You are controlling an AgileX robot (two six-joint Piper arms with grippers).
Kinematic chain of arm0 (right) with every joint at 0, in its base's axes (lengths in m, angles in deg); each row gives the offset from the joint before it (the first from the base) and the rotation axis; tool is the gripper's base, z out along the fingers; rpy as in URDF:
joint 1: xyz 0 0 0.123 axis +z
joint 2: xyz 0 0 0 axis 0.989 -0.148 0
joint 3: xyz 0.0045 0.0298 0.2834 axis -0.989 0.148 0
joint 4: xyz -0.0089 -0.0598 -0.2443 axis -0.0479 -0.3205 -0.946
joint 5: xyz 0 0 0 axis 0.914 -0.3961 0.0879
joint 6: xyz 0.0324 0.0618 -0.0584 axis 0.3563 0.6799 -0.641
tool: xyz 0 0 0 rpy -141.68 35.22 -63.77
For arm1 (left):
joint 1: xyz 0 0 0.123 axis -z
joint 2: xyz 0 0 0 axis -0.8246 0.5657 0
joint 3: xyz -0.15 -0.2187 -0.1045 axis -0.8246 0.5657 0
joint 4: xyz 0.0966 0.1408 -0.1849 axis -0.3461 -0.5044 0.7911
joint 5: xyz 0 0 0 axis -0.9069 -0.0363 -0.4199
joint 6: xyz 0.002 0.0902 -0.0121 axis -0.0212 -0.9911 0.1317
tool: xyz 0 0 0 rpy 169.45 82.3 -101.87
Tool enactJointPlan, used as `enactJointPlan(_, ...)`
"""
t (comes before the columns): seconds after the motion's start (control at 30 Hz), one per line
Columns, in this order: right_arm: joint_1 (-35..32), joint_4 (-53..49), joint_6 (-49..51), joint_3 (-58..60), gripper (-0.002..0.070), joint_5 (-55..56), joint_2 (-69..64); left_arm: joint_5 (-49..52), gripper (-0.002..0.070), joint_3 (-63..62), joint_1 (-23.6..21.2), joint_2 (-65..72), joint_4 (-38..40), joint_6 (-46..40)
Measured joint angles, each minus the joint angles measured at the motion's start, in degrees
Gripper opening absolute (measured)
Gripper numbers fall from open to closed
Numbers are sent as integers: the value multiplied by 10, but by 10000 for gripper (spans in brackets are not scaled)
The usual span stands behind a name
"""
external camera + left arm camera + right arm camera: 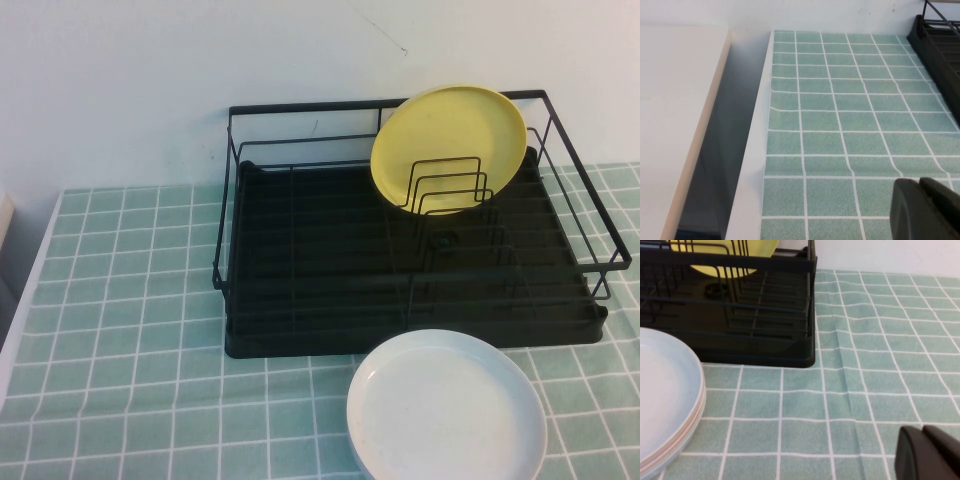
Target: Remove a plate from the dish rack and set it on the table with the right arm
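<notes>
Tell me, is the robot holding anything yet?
No. The yellow plate leans in the dish rack; the left gripper and right gripper sit low over the table, holding nothing.

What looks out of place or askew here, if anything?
Little stands out. The yellow plate leans tilted in the dish rack; the table cloth is slightly wrinkled. The left gripper and right gripper hang low above the cloth.

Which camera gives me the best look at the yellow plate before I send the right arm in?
The high view: the yellow plate stands whole, leaning in the dish rack dividers. The right wrist view catches only its lower edge behind the wires; the left wrist view misses it. Right gripper and left gripper hang low over the table.
</notes>
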Motion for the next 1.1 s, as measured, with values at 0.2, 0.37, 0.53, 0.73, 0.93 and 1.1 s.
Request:
enactJointPlan(0.2, 0, 0, 0, 0, -1, 5, 0, 0, -3, 0, 0, 0, 0, 0)
enactJointPlan(0.37, 0, 0, 0, 5, -1, 77, 0, 0, -3, 0, 0, 0, 0, 0)
enactJointPlan(0.53, 0, -1, 0, 5, -1, 249, 0, 0, -3, 0, 0, 0, 0, 0)
enactJointPlan(0.73, 0, -1, 2, 5, -1, 453, 0, 0, -3, 0, 0, 0, 0, 0)
enactJointPlan(0.93, 0, 15, -27, 5, -1, 523, 0, 0, -3, 0, 0, 0, 0, 0)
enactJointPlan(1.1, 0, 38, -37, -12, -1, 475, 0, 0, -3, 0, 0, 0, 0, 0)
